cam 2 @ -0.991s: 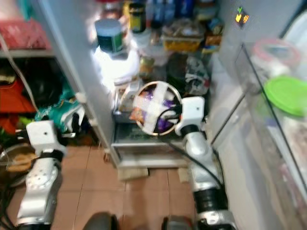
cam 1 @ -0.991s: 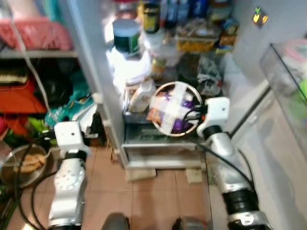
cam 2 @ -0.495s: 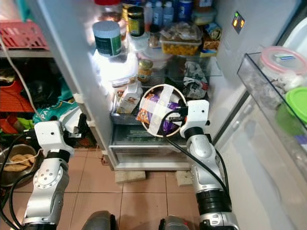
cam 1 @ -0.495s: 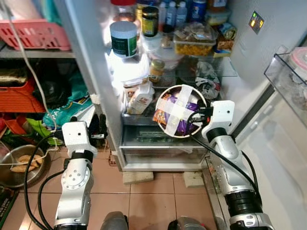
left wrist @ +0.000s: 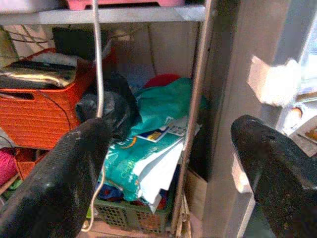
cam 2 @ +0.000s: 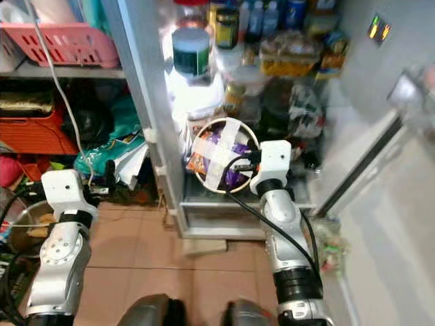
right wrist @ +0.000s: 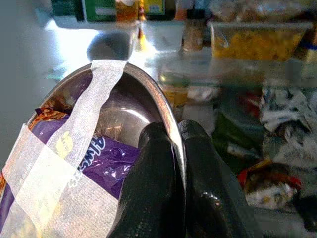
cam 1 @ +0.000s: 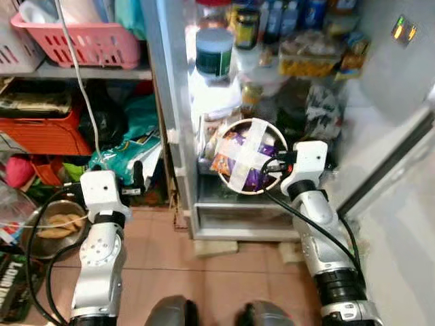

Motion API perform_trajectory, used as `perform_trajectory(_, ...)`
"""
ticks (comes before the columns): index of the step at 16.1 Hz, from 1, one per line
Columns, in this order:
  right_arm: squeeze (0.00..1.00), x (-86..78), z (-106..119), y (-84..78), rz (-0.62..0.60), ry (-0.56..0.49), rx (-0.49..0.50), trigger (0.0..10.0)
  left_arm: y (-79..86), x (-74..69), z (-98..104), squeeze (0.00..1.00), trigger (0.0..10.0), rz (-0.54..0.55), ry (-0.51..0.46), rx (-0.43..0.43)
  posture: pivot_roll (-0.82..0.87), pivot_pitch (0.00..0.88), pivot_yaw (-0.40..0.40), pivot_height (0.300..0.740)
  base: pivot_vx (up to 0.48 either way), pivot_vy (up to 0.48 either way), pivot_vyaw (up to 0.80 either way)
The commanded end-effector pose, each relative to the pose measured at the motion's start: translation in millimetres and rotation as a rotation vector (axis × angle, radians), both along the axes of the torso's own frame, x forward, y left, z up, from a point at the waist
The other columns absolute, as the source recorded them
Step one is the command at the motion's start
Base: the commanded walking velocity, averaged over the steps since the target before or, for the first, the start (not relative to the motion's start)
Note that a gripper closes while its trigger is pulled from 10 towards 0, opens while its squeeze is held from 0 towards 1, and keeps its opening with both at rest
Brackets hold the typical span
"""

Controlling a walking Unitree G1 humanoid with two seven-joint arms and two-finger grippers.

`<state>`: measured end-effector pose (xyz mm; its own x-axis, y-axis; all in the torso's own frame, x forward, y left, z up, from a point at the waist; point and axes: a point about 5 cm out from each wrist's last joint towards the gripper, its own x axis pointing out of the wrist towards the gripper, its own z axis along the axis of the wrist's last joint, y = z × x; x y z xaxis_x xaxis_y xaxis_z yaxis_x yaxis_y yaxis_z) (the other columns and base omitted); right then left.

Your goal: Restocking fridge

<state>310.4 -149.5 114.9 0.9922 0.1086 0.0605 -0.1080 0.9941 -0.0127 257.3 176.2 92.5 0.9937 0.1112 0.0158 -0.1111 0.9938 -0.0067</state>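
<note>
1. Before the open fridge (cam 1: 401,102), a steel bowl (cam 1: 250,156) of snack packets, strapped with white tape (right wrist: 74,163), hangs off the right gripper (right wrist: 177,148), whose fingers pinch its rim.
2. Rigid and probably light but slick; the rim pinch could let it swing.
3. Crowded shelves sit at twelve o'clock, the fridge wall (cam 2: 146,115) at nine; the lower shelf looks roomiest.
4. Left gripper (left wrist: 173,163) idles, fingers wide.

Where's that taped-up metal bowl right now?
The bowl is held by its rim in the right gripper, in front of the open fridge's lower shelves, below the green-labelled tub.
</note>
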Motion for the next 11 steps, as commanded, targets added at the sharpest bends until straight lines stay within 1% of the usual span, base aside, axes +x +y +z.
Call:
perform_trajectory(1,0.0,0.3,4.1,-5.1,-0.027,-0.022,0.013,10.0,-0.7,-0.6,0.0,0.0,10.0,-0.017,-0.003,0.01,0.07,0.085,0.01,0.74,0.0,0.0,0.0)
perform_trajectory(4,0.0,0.2,4.1,-6.9,-0.038,-0.025,0.011,10.0,-3.4,-1.5,3.3,0.0,10.0,-0.061,-0.029,-0.005,0.07,0.085,0.011,0.74,0.0,0.0,0.0)
perform_trajectory(9,0.0,1.3,3.6,-8.7,-0.055,-0.02,0.015,10.0,-1.7,-1.6,4.3,0.0,10.0,-0.062,-0.041,0.0,0.07,0.086,0.013,0.74,0.0,0.0,0.0)
perform_trajectory(11,0.0,1.5,3.6,-8.4,-0.058,-0.022,0.018,10.0,-1.0,-1.7,4.2,0.0,10.0,-0.065,-0.041,0.0,0.07,0.085,0.013,0.74,0.27,0.0,-0.8)
